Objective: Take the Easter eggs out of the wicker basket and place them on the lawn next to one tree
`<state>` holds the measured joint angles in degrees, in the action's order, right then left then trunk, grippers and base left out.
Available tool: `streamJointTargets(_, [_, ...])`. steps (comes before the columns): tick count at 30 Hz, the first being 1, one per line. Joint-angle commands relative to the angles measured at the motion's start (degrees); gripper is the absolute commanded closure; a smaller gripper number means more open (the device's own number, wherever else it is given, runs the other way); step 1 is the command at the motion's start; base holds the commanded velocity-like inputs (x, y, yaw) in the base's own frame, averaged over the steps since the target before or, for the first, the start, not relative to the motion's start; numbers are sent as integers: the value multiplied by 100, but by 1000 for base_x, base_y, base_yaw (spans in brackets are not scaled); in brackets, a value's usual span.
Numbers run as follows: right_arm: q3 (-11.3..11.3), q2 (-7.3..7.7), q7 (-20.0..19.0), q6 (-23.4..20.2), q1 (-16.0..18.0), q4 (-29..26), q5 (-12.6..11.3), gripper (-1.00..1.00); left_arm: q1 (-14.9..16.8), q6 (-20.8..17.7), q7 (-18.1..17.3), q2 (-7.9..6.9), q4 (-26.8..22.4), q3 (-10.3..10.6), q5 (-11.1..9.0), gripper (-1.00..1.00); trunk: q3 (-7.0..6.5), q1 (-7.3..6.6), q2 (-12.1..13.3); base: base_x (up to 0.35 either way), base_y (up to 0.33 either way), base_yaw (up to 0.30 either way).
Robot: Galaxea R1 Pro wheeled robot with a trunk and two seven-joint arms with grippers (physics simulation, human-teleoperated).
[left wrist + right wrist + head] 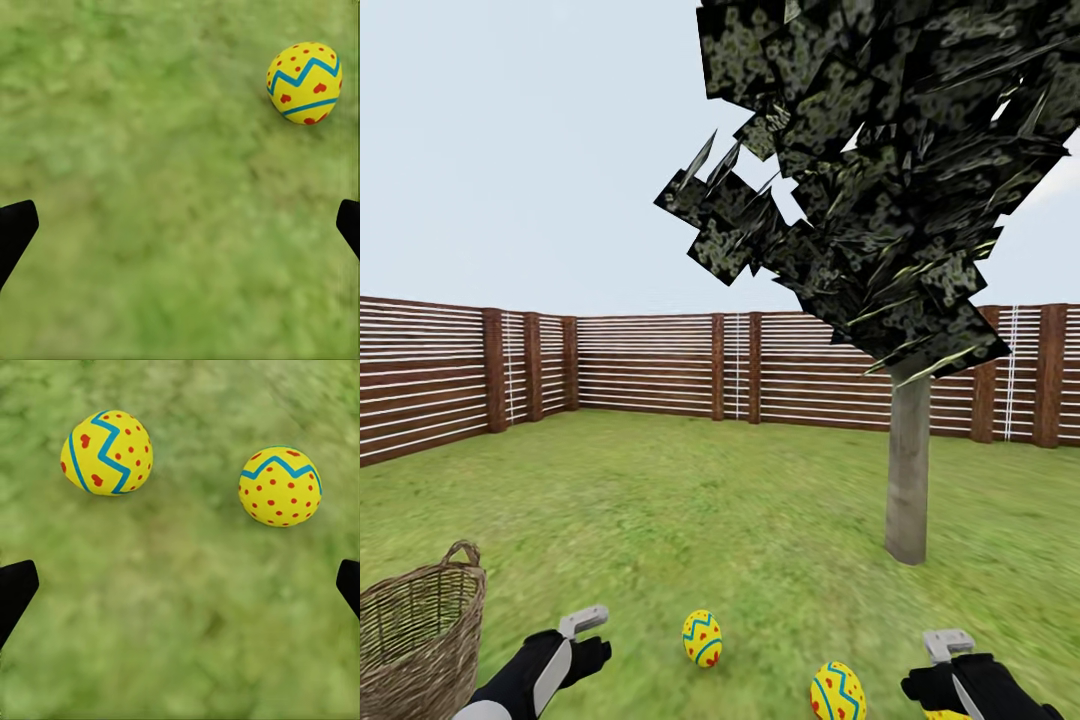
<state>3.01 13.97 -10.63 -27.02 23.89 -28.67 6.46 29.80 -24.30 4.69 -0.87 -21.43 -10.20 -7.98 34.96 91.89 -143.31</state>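
Two Easter eggs, yellow with red dots and blue zigzags, lie on the lawn [760, 520]: one [702, 638] in the near middle, another [837, 692] to its right. A yellow sliver [943, 714] peeks from under my right arm. The tree [908, 470] stands a little beyond them on the right. The wicker basket [415, 630] sits at the near left; its inside is hidden. My left gripper [180, 225] is open over bare grass, with one egg [304, 82] ahead of it. My right gripper [180, 585] is open above the grass, and two eggs [106, 451] [280, 485] lie just beyond its fingertips.
A brown slatted wooden fence [650, 365] encloses the lawn at the back and left. The tree's dark blocky crown [880, 150] hangs over the upper right. Open grass stretches between me and the fence.
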Motion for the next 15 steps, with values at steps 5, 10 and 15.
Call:
streamJointTargets(5, [32, -8, -52, -10, 2, -16, 65, -100, 3, -31, 32, 24, -11, -8, -55, -100, -67, -14, 4, 0, 0, 0])
streamJointTargets(10, [30, -8, -53, -6, 2, -16, 60, -100, 5, -31, 32, 32, -11, -8, -55, -100, -164, -66, 88, 0, 0, 0])
streamJointTargets(15, [25, -22, -53, -14, 2, -16, 64, -100, 7, -31, 32, 34, -11, -8, -54, -100, -249, -176, 288, 0, 0, 0])
